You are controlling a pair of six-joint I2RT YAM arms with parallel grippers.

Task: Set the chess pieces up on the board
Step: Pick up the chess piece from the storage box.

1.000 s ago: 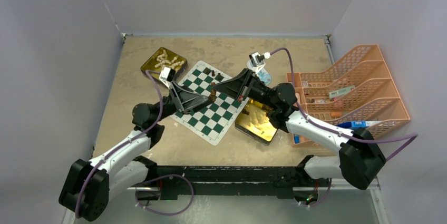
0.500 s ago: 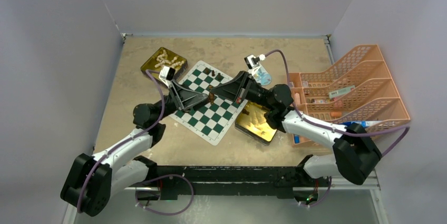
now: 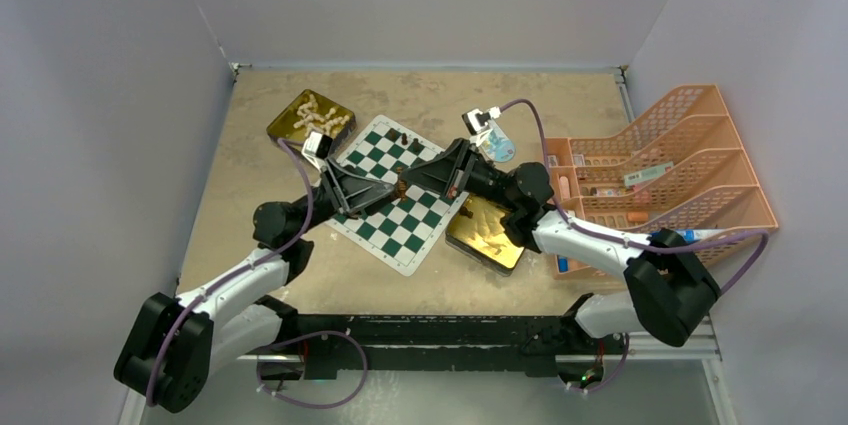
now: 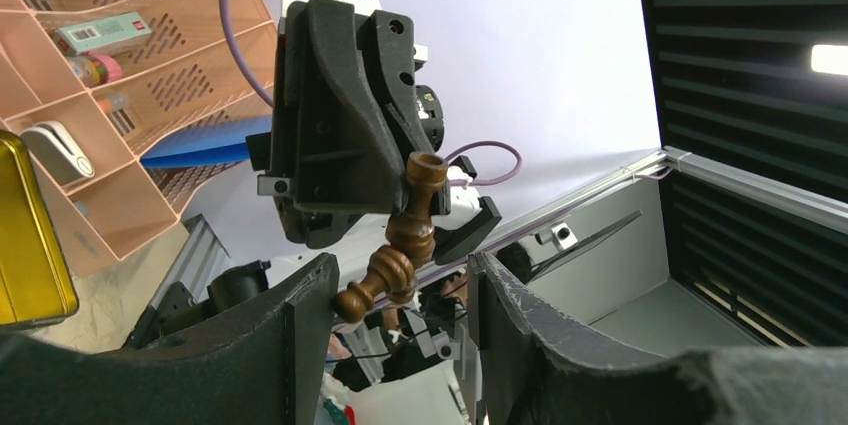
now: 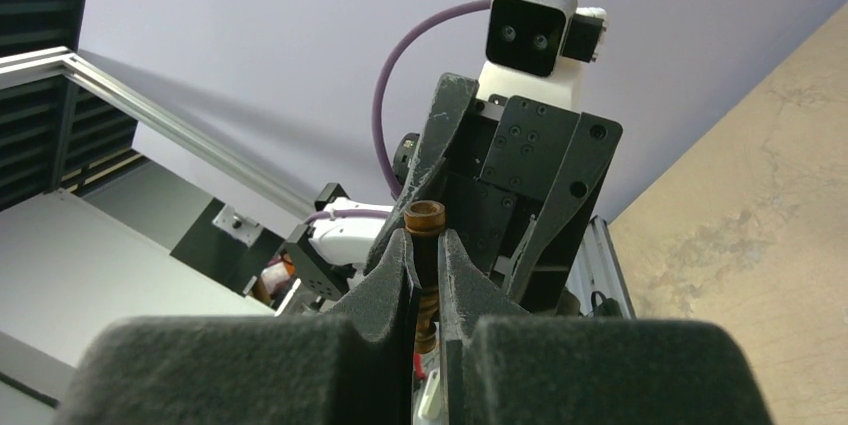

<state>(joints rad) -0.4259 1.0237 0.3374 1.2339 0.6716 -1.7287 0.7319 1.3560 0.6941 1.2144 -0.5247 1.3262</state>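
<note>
Two arms (image 3: pixel 240 280) (image 3: pixel 590 243), two gold tins (image 3: pixel 300 120) (image 3: pixel 487 235), one board (image 3: pixel 395 230), one orange rack (image 3: pixel 700 145).

Top external: mounted high behind the arm bases, faced down over the whole table (image 3: pixel 250 145); distant. Left wrist: seated close behind the left gripper (image 4: pixel 400 275), faced outward past its fingertips at the right gripper (image 5: pixel 425 270); right wrist: likewise, reversed. Shared by all three: the dark brown chess piece (image 4: pixel 412 230) between the fingertips.

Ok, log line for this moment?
phase: handover above board | right gripper: shut on brown chess piece | left gripper: open, flanking piece
</note>
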